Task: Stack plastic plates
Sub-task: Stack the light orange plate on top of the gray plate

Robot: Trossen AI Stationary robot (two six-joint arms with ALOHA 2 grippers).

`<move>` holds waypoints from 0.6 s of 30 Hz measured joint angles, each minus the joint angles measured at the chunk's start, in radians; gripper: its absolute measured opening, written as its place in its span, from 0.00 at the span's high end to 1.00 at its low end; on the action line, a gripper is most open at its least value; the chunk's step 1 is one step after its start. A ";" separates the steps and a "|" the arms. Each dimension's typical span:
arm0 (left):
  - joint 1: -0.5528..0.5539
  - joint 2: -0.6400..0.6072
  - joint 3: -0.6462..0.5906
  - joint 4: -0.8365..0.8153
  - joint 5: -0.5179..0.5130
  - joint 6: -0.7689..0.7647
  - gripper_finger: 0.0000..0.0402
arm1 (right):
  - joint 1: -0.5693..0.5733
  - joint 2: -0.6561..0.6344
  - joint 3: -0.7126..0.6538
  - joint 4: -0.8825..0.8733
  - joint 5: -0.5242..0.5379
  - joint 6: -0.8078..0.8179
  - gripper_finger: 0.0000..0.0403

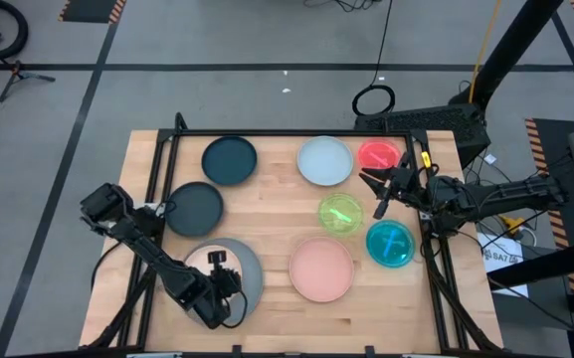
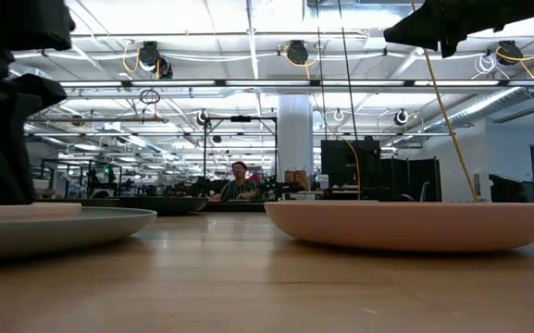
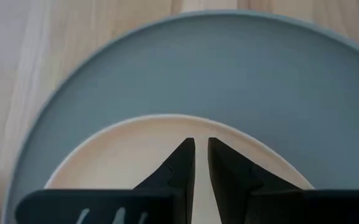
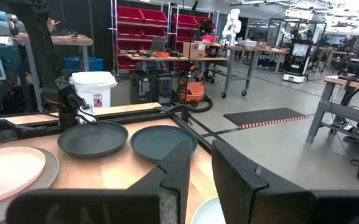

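Note:
A large grey plate (image 1: pixel 250 261) lies near the table's near-left corner, and a cream plate (image 3: pixel 120 155) lies flat inside it. My left gripper (image 3: pixel 201 144) points down over the cream plate with only a thin slit between its fingers. Salmon pink (image 1: pixel 321 268), green (image 1: pixel 340 213), teal (image 1: pixel 390 244), red (image 1: pixel 378 154), light blue (image 1: pixel 324 160), dark teal (image 1: pixel 229 159) and charcoal (image 1: pixel 195 207) plates each lie flat on the wood by themselves. My right gripper (image 1: pixel 374 193) hovers open and empty above the table, between the red and green plates. My left gripper comes at the rim of the cream plate (image 3: pixel 167 134) from above, fingers together and pointing down. In the low view its dark body (image 2: pixel 7 139) reaches down to the plate's top, but I cannot tell whether the tips touch it.
Black frame rails (image 1: pixel 162 169) run along the table's left, far and right edges. Bare wood (image 1: pixel 267 214) shows in the table's middle, between the plates. People sit and stand at benches far beyond the table (image 2: pixel 239 180).

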 joint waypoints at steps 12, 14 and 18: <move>0.014 0.053 0.000 0.100 0.004 0.018 0.87 | 0.000 0.000 0.000 0.000 0.000 0.000 0.85; 0.018 0.053 0.000 0.101 0.003 0.020 0.87 | 0.000 0.000 0.000 0.000 0.000 0.000 0.85; 0.022 0.046 0.025 0.046 0.003 0.057 0.87 | 0.000 0.000 0.000 0.000 0.000 0.000 0.85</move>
